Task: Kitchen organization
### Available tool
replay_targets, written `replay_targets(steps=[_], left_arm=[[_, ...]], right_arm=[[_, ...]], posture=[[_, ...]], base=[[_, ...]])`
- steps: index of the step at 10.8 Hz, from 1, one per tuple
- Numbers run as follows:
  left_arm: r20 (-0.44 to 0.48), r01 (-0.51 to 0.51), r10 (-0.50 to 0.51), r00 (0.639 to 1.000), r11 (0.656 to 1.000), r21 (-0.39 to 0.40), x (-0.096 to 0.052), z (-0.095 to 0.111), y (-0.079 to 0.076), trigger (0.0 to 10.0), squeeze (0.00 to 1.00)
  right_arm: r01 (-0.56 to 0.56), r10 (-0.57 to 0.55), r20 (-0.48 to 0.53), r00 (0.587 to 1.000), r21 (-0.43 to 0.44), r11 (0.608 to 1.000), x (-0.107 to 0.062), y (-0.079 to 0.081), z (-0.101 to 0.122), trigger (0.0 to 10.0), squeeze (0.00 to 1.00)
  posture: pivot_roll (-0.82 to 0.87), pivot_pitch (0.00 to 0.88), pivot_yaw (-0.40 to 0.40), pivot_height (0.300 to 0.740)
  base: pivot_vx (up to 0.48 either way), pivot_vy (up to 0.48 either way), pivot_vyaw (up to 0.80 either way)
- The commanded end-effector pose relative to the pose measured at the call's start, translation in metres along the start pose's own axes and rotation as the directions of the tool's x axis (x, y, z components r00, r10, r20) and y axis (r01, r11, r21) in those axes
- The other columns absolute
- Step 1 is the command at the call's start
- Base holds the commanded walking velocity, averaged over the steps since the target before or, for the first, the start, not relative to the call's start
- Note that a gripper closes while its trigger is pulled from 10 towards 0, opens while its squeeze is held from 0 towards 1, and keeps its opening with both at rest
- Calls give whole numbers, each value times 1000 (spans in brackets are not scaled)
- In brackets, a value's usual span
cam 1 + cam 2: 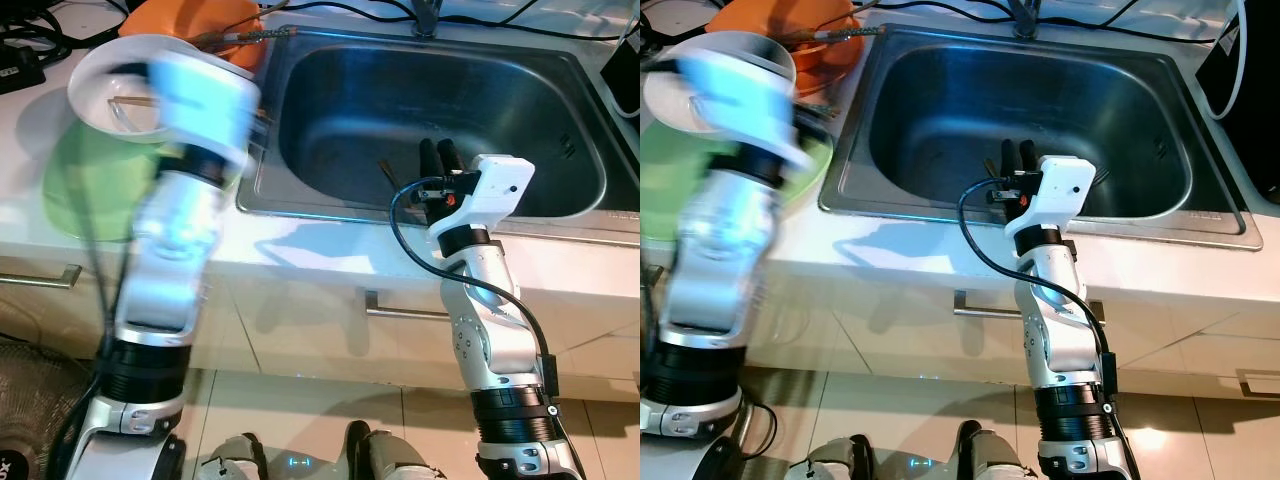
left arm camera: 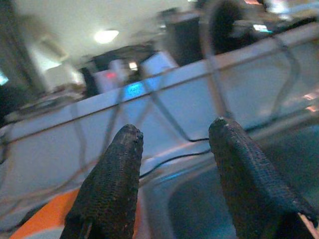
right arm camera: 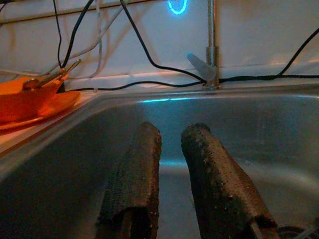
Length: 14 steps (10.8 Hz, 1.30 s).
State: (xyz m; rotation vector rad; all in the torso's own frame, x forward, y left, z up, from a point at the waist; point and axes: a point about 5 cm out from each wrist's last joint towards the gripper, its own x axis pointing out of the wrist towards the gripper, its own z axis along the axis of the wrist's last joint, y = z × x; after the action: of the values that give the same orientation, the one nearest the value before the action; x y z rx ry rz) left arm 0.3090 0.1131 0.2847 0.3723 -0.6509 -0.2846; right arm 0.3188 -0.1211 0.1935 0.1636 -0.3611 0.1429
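Steel sink (image 1: 300, 110) is lying straight ahead of me, sunk into a pale countertop (image 1: 330, 255), and its basin is looking bare apart from a thin dark sliver near my right fingers that I cannot identify. I am holding my right gripper (image 1: 438, 158) over the front rim of the sink, its two black fingers (image 3: 134, 174) pointing in toward the basin and standing a narrow gap apart, pinching nothing. From my right wrist I am seeing the tap (image 3: 212, 45) rising at the back wall, with black cables (image 3: 144, 50) trailing along behind it. My left arm (image 1: 175, 250) is showing as a blur on the left, raised above the counter in front of a white bowl (image 1: 110, 95) and a green plate (image 1: 70, 185). My left gripper (image 2: 174, 174) is spread, its fingers (image 2: 112, 184) well apart and holding nothing, pointing over the sink's edge toward the back wall. An orange bowl (image 1: 190, 20) is sitting at the back left corner of the counter, just beside the sink, with the handles of some utensils (image 1: 250, 38) sticking out of it toward the basin. Below the counter, cabinet fronts with metal handles (image 1: 400, 310) are facing me.
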Motion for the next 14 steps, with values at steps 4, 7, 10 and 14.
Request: replay_targets(steps=[4,7,10,14], left_arm=[[-46,157,-150,988,955,251,6,-7,-23,10000,1000],[-168,208,-152,974,893,398,5,-24,-23,10000,0],[-201,179,-92,975,860,478,3,-31,-15,10000,0],[-227,145,-31,973,850,506,2,-36,-8,10000,0]], right_arm=[[8,-8,-8,1000,5,1000,1,-1,-2,10000,0],[9,-8,-12,1000,8,1000,1,-1,-3,10000,0],[11,-11,-15,1000,15,1000,0,-2,-4,10000,0],[12,-12,-16,1000,16,1000,1,-2,-4,10000,0]], posture=[[63,202,-45,740],[63,199,-46,740],[64,201,-47,740],[64,199,-47,740]], base=[[0,0,0],[0,0,0],[0,0,0],[0,0,0]])
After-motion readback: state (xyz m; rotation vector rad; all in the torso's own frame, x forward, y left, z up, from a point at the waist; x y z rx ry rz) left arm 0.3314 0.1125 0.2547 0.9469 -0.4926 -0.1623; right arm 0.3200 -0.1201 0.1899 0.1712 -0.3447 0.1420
